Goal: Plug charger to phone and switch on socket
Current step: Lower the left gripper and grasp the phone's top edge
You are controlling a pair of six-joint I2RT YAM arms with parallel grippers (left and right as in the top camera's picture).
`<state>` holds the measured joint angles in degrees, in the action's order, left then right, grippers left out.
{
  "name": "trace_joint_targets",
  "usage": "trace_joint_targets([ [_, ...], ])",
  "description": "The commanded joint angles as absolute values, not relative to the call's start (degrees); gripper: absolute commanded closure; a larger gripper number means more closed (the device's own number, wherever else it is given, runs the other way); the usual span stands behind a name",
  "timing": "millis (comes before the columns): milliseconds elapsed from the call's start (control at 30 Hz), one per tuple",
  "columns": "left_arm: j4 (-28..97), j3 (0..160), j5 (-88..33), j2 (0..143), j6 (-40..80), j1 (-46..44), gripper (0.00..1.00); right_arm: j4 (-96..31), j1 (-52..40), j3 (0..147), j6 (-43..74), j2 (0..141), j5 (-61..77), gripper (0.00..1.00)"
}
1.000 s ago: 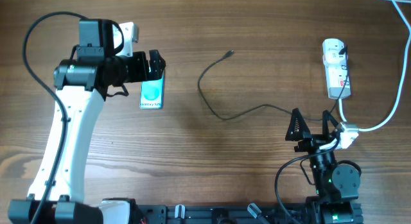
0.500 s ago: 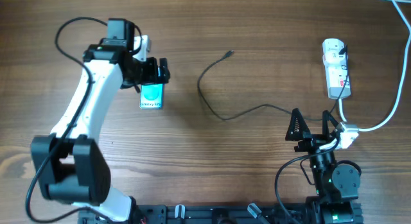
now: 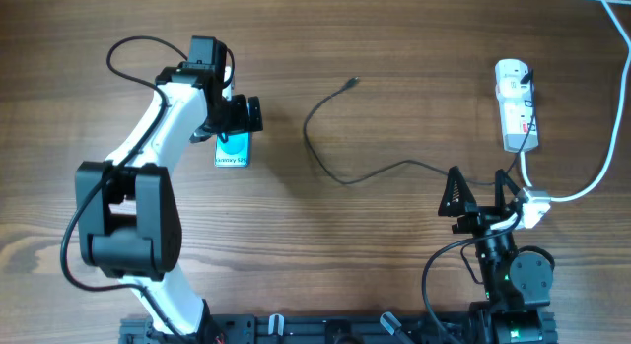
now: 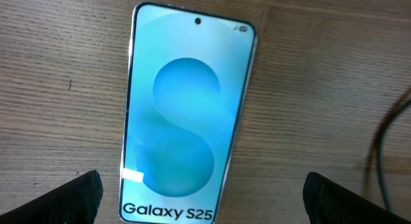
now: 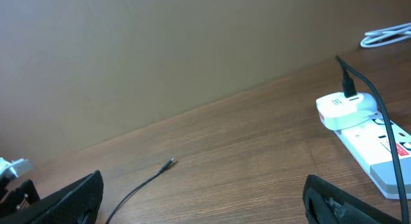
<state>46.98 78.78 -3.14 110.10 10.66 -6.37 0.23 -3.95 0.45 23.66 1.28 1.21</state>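
The phone (image 3: 233, 152) lies flat on the wooden table, screen up, showing a teal oval graphic and "Galaxy S25"; it fills the left wrist view (image 4: 186, 121). My left gripper (image 3: 240, 122) hovers over its upper end, open, with a finger on each side of it (image 4: 200, 189) and not touching. The charger's black cable (image 3: 340, 179) curls across the middle of the table. Its connector (image 3: 353, 84) lies free and also shows in the right wrist view (image 5: 169, 163). The white socket (image 3: 517, 112) lies at the far right. My right gripper (image 3: 480, 198) is open and empty near the front edge.
A thick white cord (image 3: 592, 176) loops from the socket round the right edge of the table. A white adapter (image 5: 343, 108) with a black lead sits plugged into the socket (image 5: 376, 144). The charger cable skirts the right edge of the left wrist view (image 4: 379, 153).
My left arm has folded in and swung round, and its gripper has shifted slightly right and nearer over the phone's top end. The right arm, cable and socket have not moved.
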Motion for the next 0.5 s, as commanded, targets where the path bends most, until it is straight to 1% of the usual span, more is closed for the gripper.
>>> trace_joint_targets([
  [0, 46.6, 79.7, -1.8, 113.3, 11.4, -6.4, 0.00, 0.4, -4.2, 0.3, 22.6, 1.2, 0.4, 0.00],
  [300, 45.0, 79.7, 0.6, 114.5, 10.8, -6.4, 0.00, 0.4, -4.2, 0.3, 22.6, 1.2, 0.4, 0.00],
  [467, 45.0, 79.7, 2.0, 114.5, 10.7, -6.4, 0.04, 0.4, -4.2, 0.3, 22.6, 1.2, 0.4, 0.00],
])
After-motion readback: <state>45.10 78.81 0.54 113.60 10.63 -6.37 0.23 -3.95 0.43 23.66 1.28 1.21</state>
